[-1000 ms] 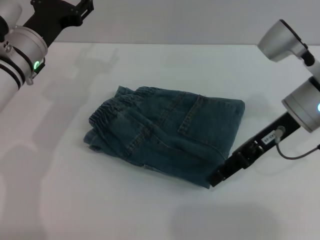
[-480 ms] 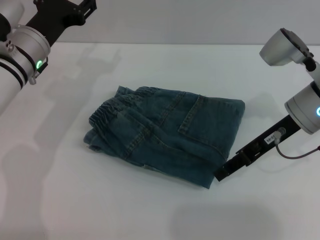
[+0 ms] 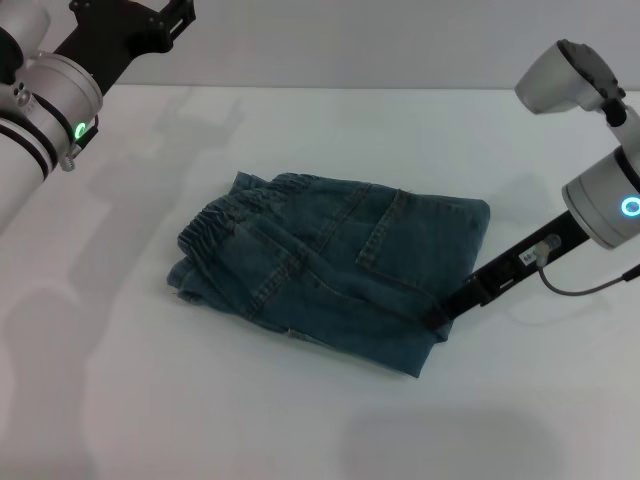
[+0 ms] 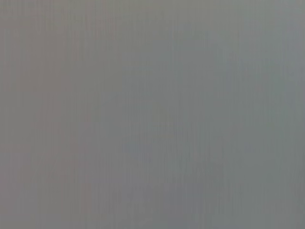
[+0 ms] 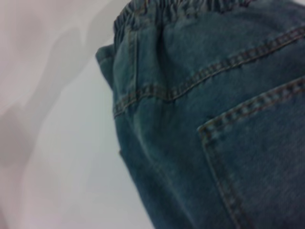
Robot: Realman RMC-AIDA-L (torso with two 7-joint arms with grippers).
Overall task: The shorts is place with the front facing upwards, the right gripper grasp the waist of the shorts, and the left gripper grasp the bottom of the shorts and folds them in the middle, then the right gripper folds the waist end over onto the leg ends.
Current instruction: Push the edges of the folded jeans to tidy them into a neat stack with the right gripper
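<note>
The right gripper (image 3: 437,312), fingers hidden so its grip is unclear, touches the folded denim shorts (image 3: 330,270) on the desk (image 3: 300,430); soft, weighty fabric, best pinched at its thick edge.

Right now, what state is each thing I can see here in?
Denim shorts: folded into a compact bundle, lying flat on the white table.
Waistband: gathered, lying on top, at the robot's left end of the bundle.
Right claw: low, at the bundle's right near corner.
Left claw: raised, far from the shorts.
</note>
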